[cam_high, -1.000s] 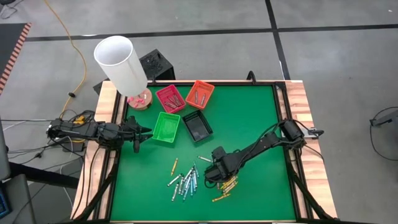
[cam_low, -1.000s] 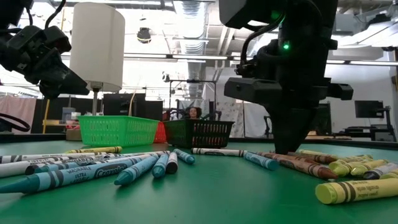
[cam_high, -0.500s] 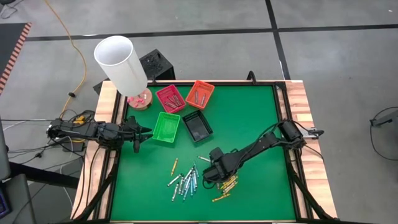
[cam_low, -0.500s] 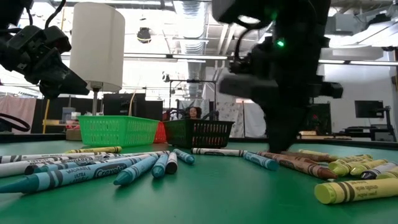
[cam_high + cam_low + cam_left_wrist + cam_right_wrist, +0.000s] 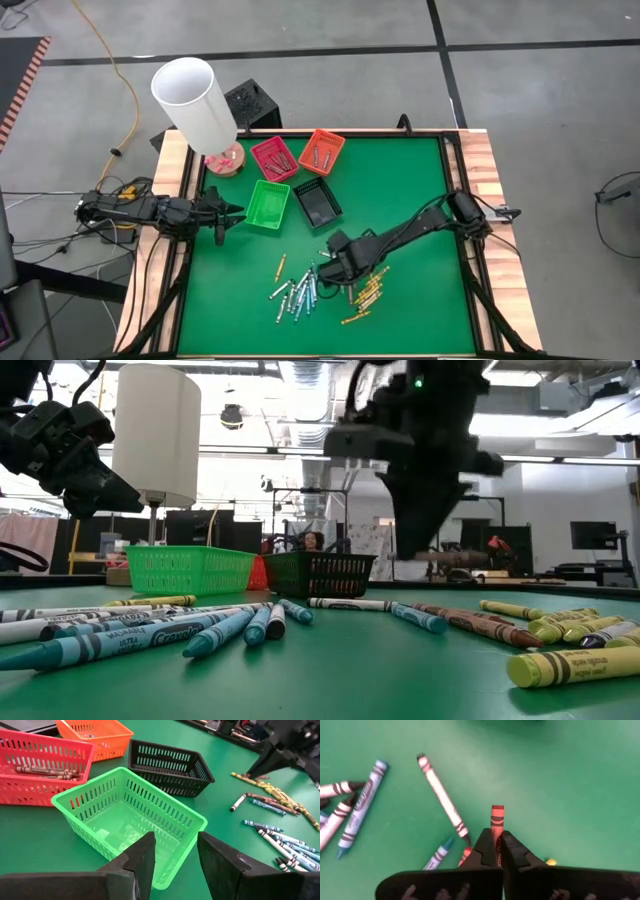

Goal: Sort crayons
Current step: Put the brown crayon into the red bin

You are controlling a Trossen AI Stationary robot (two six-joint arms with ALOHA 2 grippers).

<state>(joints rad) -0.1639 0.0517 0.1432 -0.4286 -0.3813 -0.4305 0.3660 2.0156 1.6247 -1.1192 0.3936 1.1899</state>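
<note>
Red-brown crayon (image 5: 497, 822) is pinched by its end in the closed right gripper (image 5: 499, 842), lifted above the crayons (image 5: 300, 292) scattered mid-table. So shallow a grip could probably let it pivot and drop during transfer. The left gripper (image 5: 175, 857) is parted beside the green tray (image 5: 129, 822).

trays: red (image 5: 274, 158) | orange (image 5: 321, 151) | green (image 5: 267, 204) | black (image 5: 318, 202) | white cylinder (image 5: 194, 103)
</note>
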